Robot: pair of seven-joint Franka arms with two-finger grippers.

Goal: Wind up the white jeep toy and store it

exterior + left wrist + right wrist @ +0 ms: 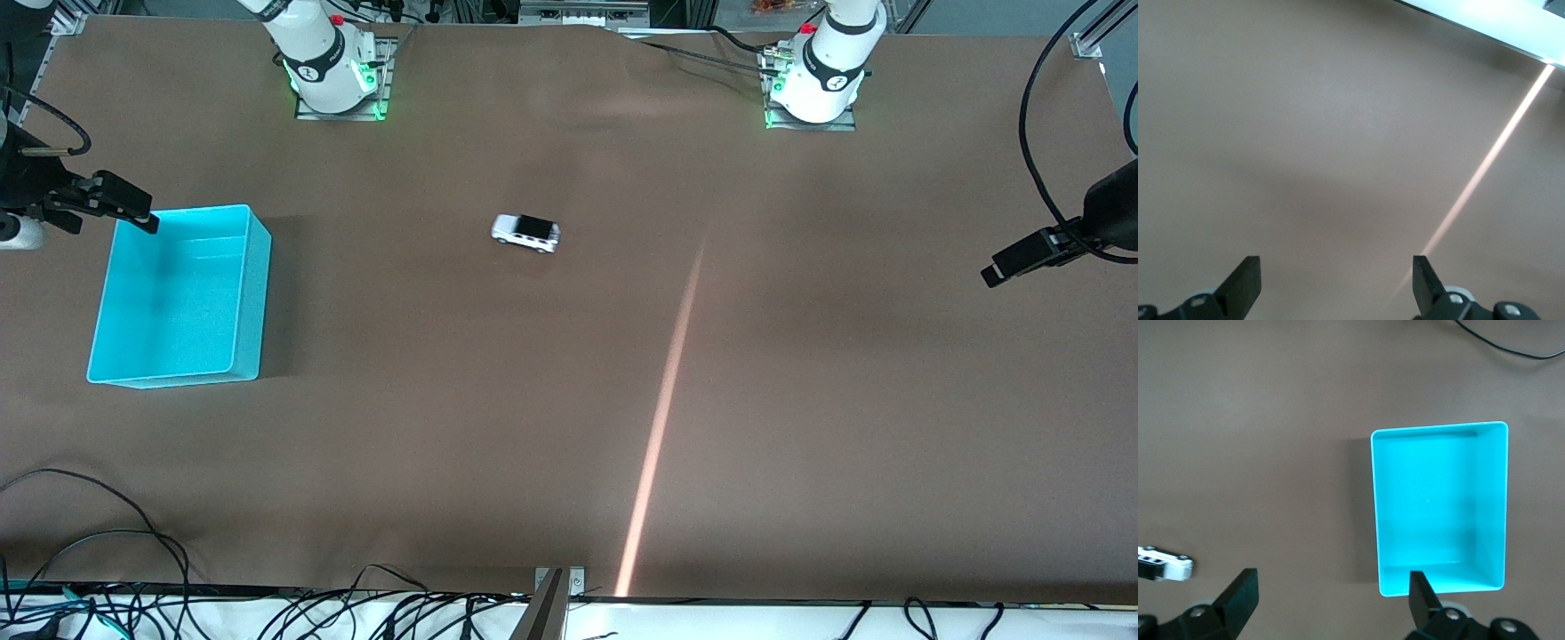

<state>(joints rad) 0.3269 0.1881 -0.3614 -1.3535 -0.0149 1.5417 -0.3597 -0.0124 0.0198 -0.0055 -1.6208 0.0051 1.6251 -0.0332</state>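
Observation:
The white jeep toy [525, 233], with a black roof, stands on the brown table near the middle, between the two arm bases and nearer the camera than them. It also shows at the edge of the right wrist view [1165, 564]. The cyan bin [251, 302] is empty and stands toward the right arm's end; its rim shows in the right wrist view [1373, 513]. My right gripper [147, 216] is open and empty, up over the table by the bin's corner [1331, 583]. My left gripper [991, 274] is open and empty over bare table at the left arm's end [1337, 263].
A bright streak of light [662, 418] runs across the table to the front edge. Black cables [107, 542] lie along the front edge at the right arm's end. A metal bracket [558, 582] sits at the front edge's middle.

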